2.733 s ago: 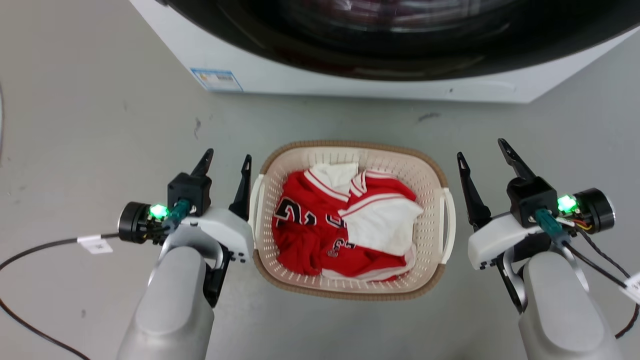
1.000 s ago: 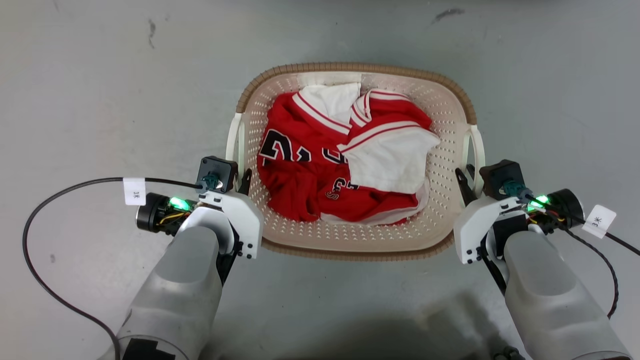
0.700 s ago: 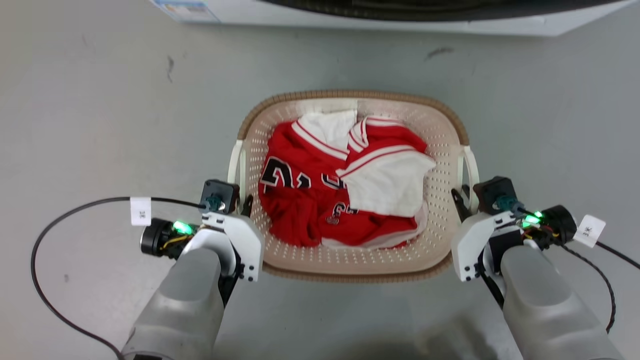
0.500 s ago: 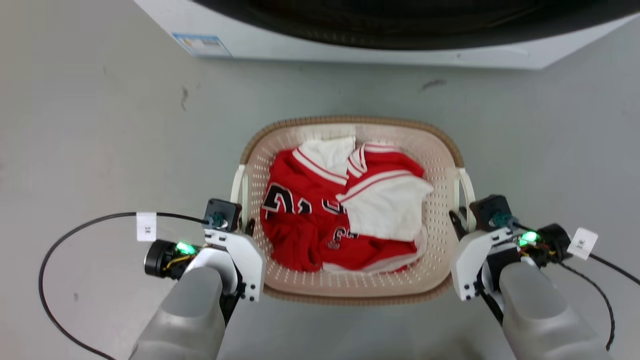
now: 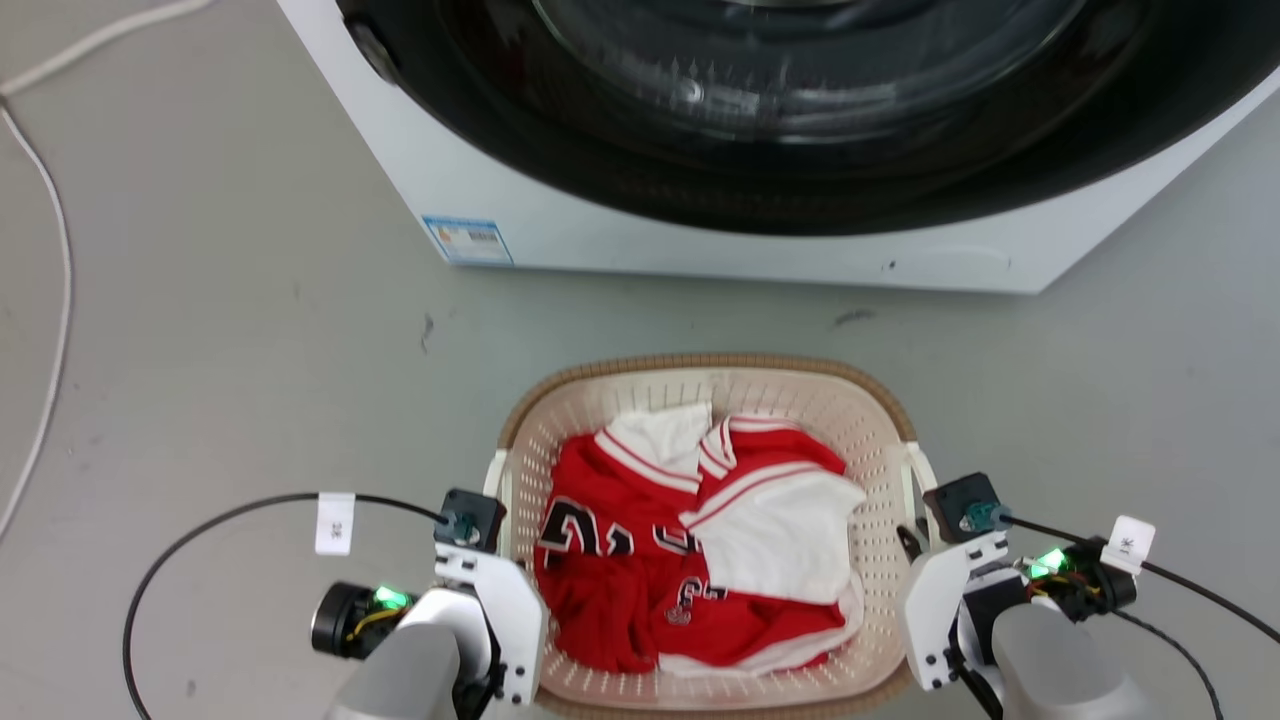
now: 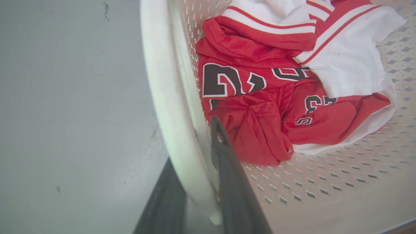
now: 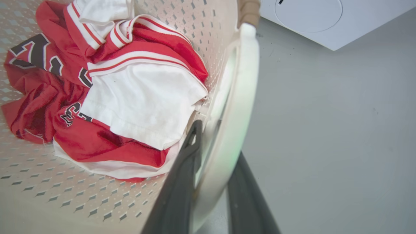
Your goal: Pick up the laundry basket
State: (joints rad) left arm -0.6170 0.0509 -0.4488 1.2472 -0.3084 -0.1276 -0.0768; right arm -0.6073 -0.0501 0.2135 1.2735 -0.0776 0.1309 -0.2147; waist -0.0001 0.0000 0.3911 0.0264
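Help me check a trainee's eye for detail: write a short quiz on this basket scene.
1. True or false: the left gripper and right gripper each clamp a side handle of the laundry basket.
2. What lies in the basket? A) blue towels B) a red and white jersey C) nothing
3. Fill in: beyond the basket stands a white ____.
Key: 1 true; 2 B; 3 washing machine.

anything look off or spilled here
Nothing stands out: the red and white clothes lie wholly inside the laundry basket, none over its rim, and the left pincer and right pincer each clamp one side of it.
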